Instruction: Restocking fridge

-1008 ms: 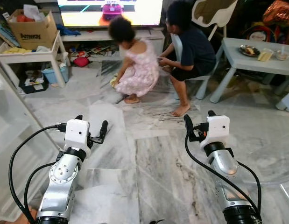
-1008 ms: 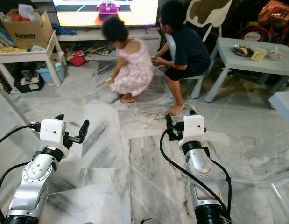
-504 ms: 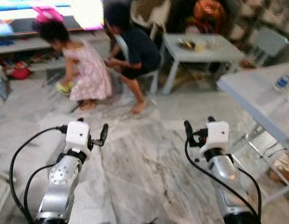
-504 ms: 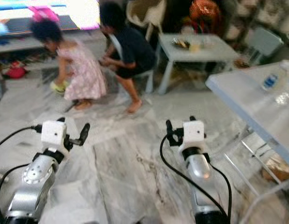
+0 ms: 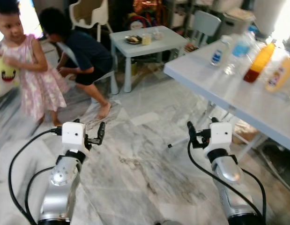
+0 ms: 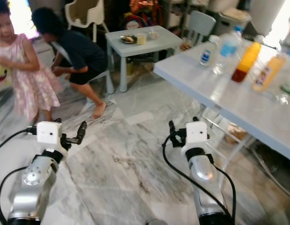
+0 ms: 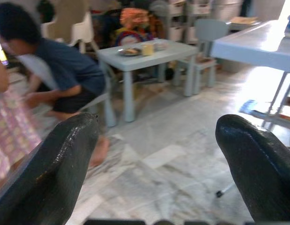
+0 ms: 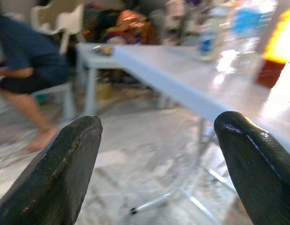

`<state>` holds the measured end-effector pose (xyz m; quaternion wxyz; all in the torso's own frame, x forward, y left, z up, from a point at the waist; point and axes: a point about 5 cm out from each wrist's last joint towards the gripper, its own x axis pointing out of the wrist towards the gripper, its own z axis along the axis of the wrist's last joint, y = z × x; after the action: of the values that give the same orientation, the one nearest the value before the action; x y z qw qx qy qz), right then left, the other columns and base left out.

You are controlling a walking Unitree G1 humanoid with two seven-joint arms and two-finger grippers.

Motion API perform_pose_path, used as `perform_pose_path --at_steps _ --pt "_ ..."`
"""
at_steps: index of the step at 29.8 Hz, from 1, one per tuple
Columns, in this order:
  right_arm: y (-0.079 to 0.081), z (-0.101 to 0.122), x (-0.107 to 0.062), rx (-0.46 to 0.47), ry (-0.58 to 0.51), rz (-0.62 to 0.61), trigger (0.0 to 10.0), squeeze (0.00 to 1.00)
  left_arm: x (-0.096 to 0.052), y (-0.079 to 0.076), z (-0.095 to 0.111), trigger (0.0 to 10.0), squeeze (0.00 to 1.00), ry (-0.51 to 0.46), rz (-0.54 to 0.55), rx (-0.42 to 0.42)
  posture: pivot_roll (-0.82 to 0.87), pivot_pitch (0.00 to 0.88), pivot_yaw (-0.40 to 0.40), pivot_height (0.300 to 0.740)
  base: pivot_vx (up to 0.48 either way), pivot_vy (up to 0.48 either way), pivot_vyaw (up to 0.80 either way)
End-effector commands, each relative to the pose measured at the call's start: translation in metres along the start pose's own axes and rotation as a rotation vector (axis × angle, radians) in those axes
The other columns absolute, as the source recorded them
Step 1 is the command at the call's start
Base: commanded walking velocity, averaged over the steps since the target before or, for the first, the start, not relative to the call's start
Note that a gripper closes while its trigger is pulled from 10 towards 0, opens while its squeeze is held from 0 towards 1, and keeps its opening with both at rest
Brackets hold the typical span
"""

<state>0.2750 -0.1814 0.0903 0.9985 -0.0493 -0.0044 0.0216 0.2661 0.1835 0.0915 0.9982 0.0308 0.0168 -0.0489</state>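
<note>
A long white table (image 5: pixel 215 82) stands to my right and carries several drinks. Among them are two water bottles (image 5: pixel 219 50), a tall orange-and-red bottle (image 5: pixel 258 62) and another orange bottle (image 6: pixel 268 72) at the far right. My left gripper (image 5: pixel 89 128) hangs open over the marble floor with nothing between its fingers (image 7: pixel 53 164). My right gripper (image 5: pixel 202 125) is also open and empty, held just short of the table's near edge. In the right wrist view its fingers (image 8: pixel 65 164) frame the table top and the blurred bottles (image 8: pixel 208 35).
A person in a pink dress (image 5: pixel 32 79) stands at the left with a yellow toy. A person in dark clothes (image 5: pixel 86 56) sits beside a small grey table (image 5: pixel 140 44) that holds a plate and a cup. Chairs and clutter stand behind. Thin metal legs (image 5: pixel 191 133) support the long table.
The whole view has swung to the right, bringing the long table and bottles closer and more central. The person in pink has stood up. Both arms hold the same pose, grippers still open.
</note>
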Motion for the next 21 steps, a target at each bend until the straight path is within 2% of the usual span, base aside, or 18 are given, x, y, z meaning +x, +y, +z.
perform_pose_path --at_steps 1,5,6,7,12,21 --pt "-0.003 0.011 -0.001 0.02 -0.04 -0.016 10.0 0.0 -0.001 0.007 0.0 10.0 0.0 -0.001 0.036 -0.009 -0.02 0.0 -0.006 0.74 0.0 0.0 -0.79" --pt "-0.003 0.011 -0.004 0.037 -0.041 -0.017 10.0 0.0 -0.003 0.013 -0.002 10.0 0.0 0.0 0.1 -0.019 -0.02 0.0 -0.002 0.74 0.0 0.0 -0.8" --pt "-0.002 0.011 -0.007 0.035 -0.04 -0.016 10.0 0.0 -0.003 0.015 -0.006 10.0 0.0 0.021 0.126 -0.057 -0.03 0.0 0.0 0.74 0.0 0.0 -0.8" --pt "-0.002 0.01 -0.009 0.034 -0.04 -0.016 10.0 0.0 -0.003 0.015 -0.007 10.0 0.0 0.027 0.131 -0.061 -0.03 0.0 0.001 0.74 0.0 0.0 -0.8" --pt "-0.002 0.012 -0.012 0.045 -0.035 -0.023 10.0 0.0 0.0 0.005 -0.004 10.0 0.0 0.008 0.069 -0.039 -0.04 0.0 0.004 0.74 0.0 0.0 -0.8" --pt "0.004 0.014 -0.017 0.068 -0.033 -0.008 10.0 0.0 0.006 0.002 0.003 10.0 0.0 -0.022 0.039 -0.041 -0.04 0.0 0.006 0.74 0.0 0.0 -0.8"
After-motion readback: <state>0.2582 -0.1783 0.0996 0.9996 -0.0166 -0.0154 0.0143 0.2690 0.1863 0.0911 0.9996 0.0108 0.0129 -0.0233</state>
